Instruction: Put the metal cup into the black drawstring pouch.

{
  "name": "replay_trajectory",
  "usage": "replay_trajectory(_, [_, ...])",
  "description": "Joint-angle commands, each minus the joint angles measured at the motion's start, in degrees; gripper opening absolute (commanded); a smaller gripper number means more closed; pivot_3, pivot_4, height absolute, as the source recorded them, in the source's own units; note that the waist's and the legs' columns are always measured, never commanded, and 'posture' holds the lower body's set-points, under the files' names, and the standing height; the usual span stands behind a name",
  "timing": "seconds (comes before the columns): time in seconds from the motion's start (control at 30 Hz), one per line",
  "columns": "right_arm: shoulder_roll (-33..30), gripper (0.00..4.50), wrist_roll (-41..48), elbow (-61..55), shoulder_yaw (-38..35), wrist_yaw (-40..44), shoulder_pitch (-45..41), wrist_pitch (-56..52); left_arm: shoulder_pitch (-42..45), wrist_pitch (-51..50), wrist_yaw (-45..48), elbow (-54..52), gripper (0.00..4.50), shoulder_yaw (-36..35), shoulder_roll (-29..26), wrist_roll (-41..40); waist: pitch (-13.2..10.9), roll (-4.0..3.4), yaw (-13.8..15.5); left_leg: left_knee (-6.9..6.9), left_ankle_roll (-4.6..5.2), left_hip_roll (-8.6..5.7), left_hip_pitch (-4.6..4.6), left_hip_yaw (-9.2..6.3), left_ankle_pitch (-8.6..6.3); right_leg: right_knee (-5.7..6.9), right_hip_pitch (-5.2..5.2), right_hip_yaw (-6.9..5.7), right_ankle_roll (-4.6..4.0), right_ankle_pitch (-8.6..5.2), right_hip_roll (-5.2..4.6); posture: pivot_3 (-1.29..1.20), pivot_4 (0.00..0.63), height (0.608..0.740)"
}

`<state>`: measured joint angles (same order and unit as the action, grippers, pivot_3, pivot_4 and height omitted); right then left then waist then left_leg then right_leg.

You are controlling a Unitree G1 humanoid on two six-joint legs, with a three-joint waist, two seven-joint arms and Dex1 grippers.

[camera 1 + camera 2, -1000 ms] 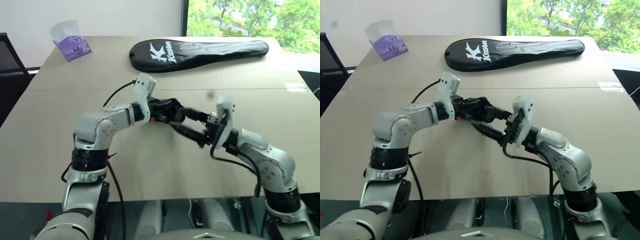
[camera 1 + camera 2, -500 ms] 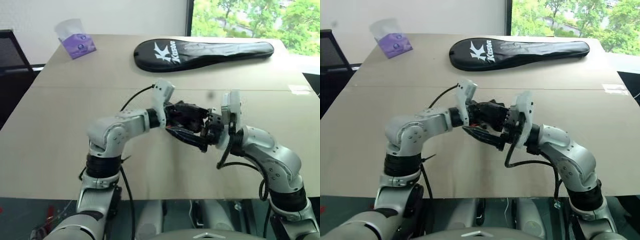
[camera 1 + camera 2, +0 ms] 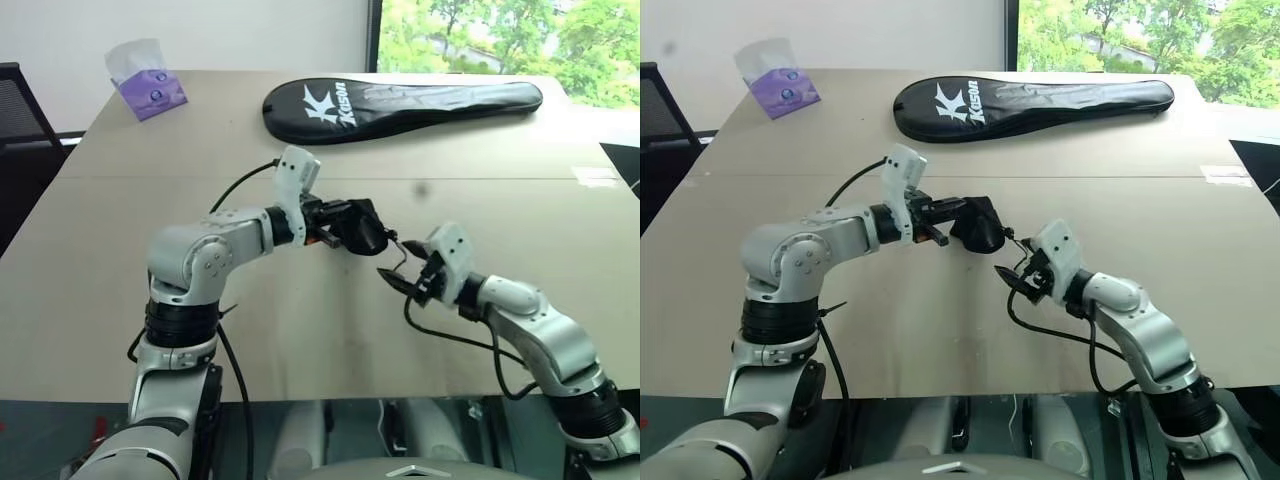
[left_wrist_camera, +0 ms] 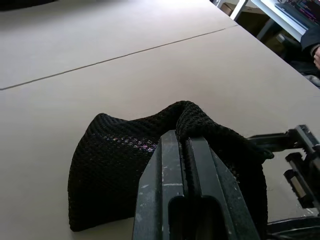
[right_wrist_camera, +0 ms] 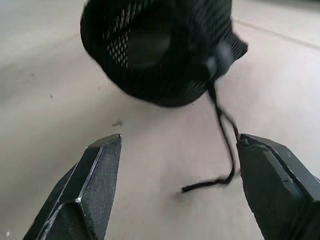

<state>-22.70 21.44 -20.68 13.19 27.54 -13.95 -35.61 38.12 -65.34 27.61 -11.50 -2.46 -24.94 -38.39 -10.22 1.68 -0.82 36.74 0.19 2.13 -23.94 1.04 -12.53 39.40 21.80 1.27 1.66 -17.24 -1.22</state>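
Black mesh pouch is held clamped in the left pincer. Right pincer, withdrawn from the pouch, is spread empty beside it; cup judged inside.

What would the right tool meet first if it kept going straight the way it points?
Probably the black drawstring pouch pinched in the left tool, or its dangling cord just before. The right tool is open; depth is unclear.
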Motion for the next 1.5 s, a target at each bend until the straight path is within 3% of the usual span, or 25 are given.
replay_trajectory(0.03, [2.53, 3.71, -1.93, 2.80, -0.12, -1.63, -1.80, 1.28, 1.17, 0.85, 0.65, -0.76, 0.00, -1.10, -0.61, -0.22, 0.00, 0.00, 0.02, 0.00, -0.01, 0.00, 0.01, 0.01, 0.00, 0.00, 0.00, 0.01, 0.00, 0.00, 0.00, 0.00, 0.150, 0.740])
replay_trajectory(0.47, [6.27, 3.71, -7.17, 9.42, -2.84, -4.34, -3.12, 4.63, 0.63, 0.85, 0.09, -1.22, 0.00, -1.50, -1.09, -0.14, 0.00, 0.00, 0.03, 0.00, -0.01, 0.00, -0.01, 0.00, 0.00, 0.00, 0.00, -0.01, 0.00, 0.00, -0.02, 0.00, 0.150, 0.740])
replay_trajectory(0.57, [8.04, 2.90, -6.69, 11.55, -3.45, -4.00, -4.23, 6.03, 0.62, 1.08, 0.21, -0.96, 0.00, -1.44, -1.27, 0.04, 0.00, 0.00, -0.02, 0.00, -0.01, 0.00, 0.00, 0.00, 0.01, 0.01, 0.00, 0.00, -0.01, 0.00, -0.01, 0.00, 0.150, 0.740])
replay_trajectory(0.6, [8.64, 2.33, -6.44, 12.08, -3.71, -3.71, -4.51, 6.22, 0.62, 1.13, 0.23, -0.92, 0.00, -1.39, -1.30, 0.09, 0.00, -0.01, -0.01, 0.00, -0.01, 0.00, 0.00, 0.00, 0.01, 0.02, 0.00, 0.00, -0.01, 0.00, 0.00, 0.00, 0.150, 0.740])
replay_trajectory(0.73, [9.53, 0.76, -7.50, 14.13, -3.82, -3.10, -5.13, 7.75, 0.50, 1.20, 0.16, -1.13, 0.00, -1.28, -1.40, 0.27, 0.00, 0.00, 0.01, 0.00, -0.01, 0.00, 0.00, 0.00, 0.01, 0.02, 0.00, 0.00, -0.01, 0.01, -0.01, 0.00, 0.150, 0.740])
replay_trajectory(0.77, [9.54, 0.15, -8.09, 14.44, -3.97, -3.42, -5.15, 8.35, 0.35, 1.32, 0.08, -1.24, 0.00, -1.31, -1.51, 0.42, 0.00, 0.00, 0.01, 0.00, -0.01, 0.00, 0.00, 0.00, 0.01, 0.02, 0.00, 0.00, -0.01, 0.01, -0.02, 0.00, 0.150, 0.740])
replay_trajectory(0.87, [8.35, 0.04, -9.26, 13.38, -5.40, -4.23, -4.92, 9.13, -0.30, 1.87, -0.32, -1.59, 0.00, -1.61, -1.63, 0.76, 0.00, 0.00, 0.02, 0.00, -0.01, 0.00, 0.00, 0.00, 0.01, 0.02, 0.00, -0.01, -0.01, 0.01, -0.03, 0.00, 0.150, 0.740])
replay_trajectory(1.0, [3.38, 0.04, -13.22, 9.80, -7.58, -5.97, -4.97, 9.99, -3.55, 11.71, 1.09, -2.51, 0.00, -0.85, -0.69, 3.82, 0.00, -0.01, 0.06, 0.00, -0.01, -0.02, 0.00, 0.03, 0.00, 0.02, 0.01, 0.01, -0.01, 0.01, -0.08, 0.00, 0.150, 0.740])
replay_trajectory(1.13, [-2.01, 0.04, -17.14, 5.29, -8.76, -6.03, -5.74, 10.73, -5.56, 12.19, 3.43, -3.10, 0.00, -4.50, 0.08, -0.49, 0.00, -0.01, -0.01, -0.01, -0.01, 0.01, 0.01, 0.03, 0.01, 0.02, 0.01, 0.00, -0.01, 0.01, -0.14, 0.00, 0.150, 0.740])
replay_trajectory(1.17, [-3.38, 0.00, -17.81, 3.58, -9.04, -5.63, -6.19, 10.46, -5.62, 12.59, 4.22, -3.30, 0.56, -4.25, -0.27, -0.56, -0.01, -0.02, -0.02, -0.01, -0.02, 0.02, 0.01, 0.02, 0.01, 0.02, 0.01, 0.00, -0.01, 0.01, -0.13, 0.00, 0.150, 0.740])
replay_trajectory(1.23, [-5.49, 0.00, -18.73, 0.89, -9.60, -5.07, -7.15, 9.96, -5.46, 13.00, 4.90, -3.10, 1.20, -4.18, -0.43, -0.91, -0.02, -0.04, -0.02, -0.01, -0.01, 0.01, 0.01, 0.04, 0.01, 0.04, 0.01, 0.00, -0.01, 0.01, -0.03, 0.00, 0.150, 0.740])
replay_trajectory(1.3, [-8.02, 0.00, -18.96, -2.57, -10.52, -4.01, -9.25, 8.73, -4.94, 14.94, 7.29, -2.81, 2.23, -3.29, -0.87, -0.74, -0.02, -0.04, -0.01, -0.01, -0.01, 0.00, 0.02, 0.08, 0.00, 0.03, 0.01, 0.04, -0.01, 0.00, -0.02, 0.00, 0.150, 0.740])
replay_trajectory(1.33, [-9.11, 0.00, -19.00, -4.13, -10.85, -3.49, -10.26, 7.84, -4.68, 16.26, 8.56, -2.75, 2.41, -2.59, -1.17, -0.24, -0.02, -0.04, 0.02, 0.00, -0.01, 0.00, 0.02, 0.09, 0.00, 0.03, 0.01, 0.03, -0.01, 0.01, -0.02, 0.00, 0.150, 0.740])
replay_trajectory(1.5, [-12.88, 0.00, -18.11, -10.04, -11.64, -0.60, -14.85, 3.91, -1.58, 21.94, 10.94, -1.42, 2.41, 1.36, 0.08, 3.15, -0.02, -0.03, 0.26, 0.00, -0.01, 0.00, 0.01, 0.03, 0.01, 0.01, 0.00, -0.01, -0.01, 0.01, -0.02, 0.00, 0.150, 0.740])
